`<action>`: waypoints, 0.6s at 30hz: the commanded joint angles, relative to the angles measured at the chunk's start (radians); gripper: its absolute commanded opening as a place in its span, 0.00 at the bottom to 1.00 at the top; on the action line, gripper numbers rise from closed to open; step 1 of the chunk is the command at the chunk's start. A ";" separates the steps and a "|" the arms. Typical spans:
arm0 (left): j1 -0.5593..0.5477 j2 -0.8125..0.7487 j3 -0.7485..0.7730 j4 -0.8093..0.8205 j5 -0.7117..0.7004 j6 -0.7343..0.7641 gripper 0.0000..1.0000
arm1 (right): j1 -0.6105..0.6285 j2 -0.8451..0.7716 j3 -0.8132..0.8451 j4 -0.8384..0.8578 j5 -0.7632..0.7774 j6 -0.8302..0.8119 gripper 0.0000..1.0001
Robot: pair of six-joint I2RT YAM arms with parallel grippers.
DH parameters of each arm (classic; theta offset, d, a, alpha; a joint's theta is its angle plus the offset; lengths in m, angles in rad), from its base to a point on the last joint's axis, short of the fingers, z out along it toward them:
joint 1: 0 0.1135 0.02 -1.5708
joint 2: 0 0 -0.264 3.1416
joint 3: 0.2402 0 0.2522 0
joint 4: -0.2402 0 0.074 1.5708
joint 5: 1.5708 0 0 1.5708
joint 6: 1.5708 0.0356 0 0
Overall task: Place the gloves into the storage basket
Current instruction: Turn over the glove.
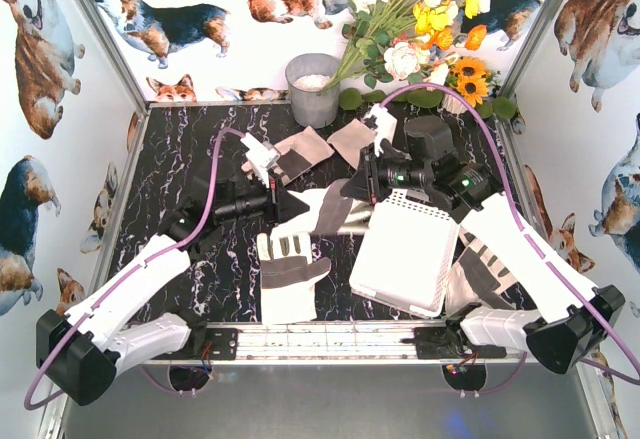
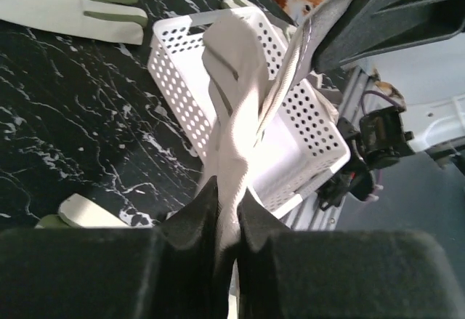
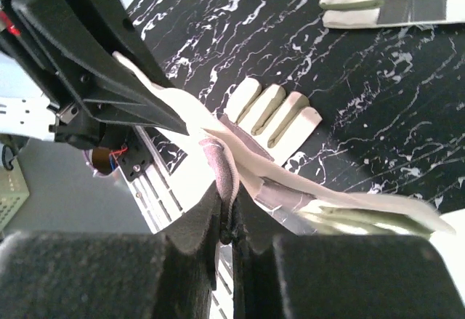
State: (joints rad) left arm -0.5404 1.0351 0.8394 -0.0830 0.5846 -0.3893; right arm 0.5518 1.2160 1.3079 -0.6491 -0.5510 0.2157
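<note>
The top camera looks down over the whole table [image 1: 190, 159]; both wrist cameras view one shared glove [image 2: 232, 137] close up.

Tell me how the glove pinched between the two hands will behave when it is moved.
Likely floppy: the glove twists and folds between the left hand and right hand instead of holding shape. Probably light, since thin pinches of fabric carry it. Released by one hand, it would likely drape and might catch the storage basket rim.
</note>
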 commanded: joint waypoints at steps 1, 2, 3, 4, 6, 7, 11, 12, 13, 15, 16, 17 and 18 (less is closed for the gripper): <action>-0.055 -0.030 0.020 -0.039 -0.181 0.026 0.00 | 0.000 -0.051 -0.048 0.112 0.112 0.109 0.00; -0.072 -0.036 0.023 -0.053 -0.231 0.035 0.00 | 0.000 -0.054 -0.059 0.117 0.123 0.132 0.02; -0.090 -0.042 0.027 -0.069 -0.287 0.045 0.00 | 0.000 -0.057 -0.068 0.126 0.133 0.155 0.06; -0.106 -0.049 0.032 -0.084 -0.342 0.055 0.00 | 0.000 -0.060 -0.075 0.131 0.142 0.178 0.12; -0.138 -0.063 0.038 -0.115 -0.448 0.073 0.00 | 0.000 -0.067 -0.088 0.138 0.147 0.223 0.28; -0.153 -0.071 0.043 -0.129 -0.498 0.083 0.00 | 0.000 -0.074 -0.095 0.141 0.148 0.249 0.38; -0.208 -0.109 0.052 -0.176 -0.659 0.115 0.00 | 0.000 -0.116 -0.127 0.167 0.145 0.368 0.61; -0.219 -0.120 0.051 -0.184 -0.691 0.123 0.00 | 0.000 -0.134 -0.142 0.179 0.147 0.406 0.65; -0.226 -0.129 0.049 -0.192 -0.721 0.128 0.00 | 0.000 -0.144 -0.156 0.196 0.151 0.448 0.70; -0.235 -0.142 0.047 -0.207 -0.770 0.131 0.00 | 0.000 -0.163 -0.180 0.216 0.165 0.536 0.73; -0.237 -0.145 0.047 -0.213 -0.786 0.130 0.00 | 0.000 -0.170 -0.188 0.223 0.169 0.578 0.75; -0.240 -0.144 0.049 -0.219 -0.800 0.131 0.00 | 0.000 -0.174 -0.198 0.229 0.174 0.626 0.76; -0.242 -0.142 0.052 -0.222 -0.809 0.130 0.00 | 0.000 -0.178 -0.208 0.239 0.175 0.672 0.78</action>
State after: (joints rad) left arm -0.7677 0.9035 0.8509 -0.2817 -0.0944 -0.2829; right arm 0.5537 1.0752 1.1217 -0.5179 -0.4049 0.6724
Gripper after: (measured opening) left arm 0.007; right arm 0.751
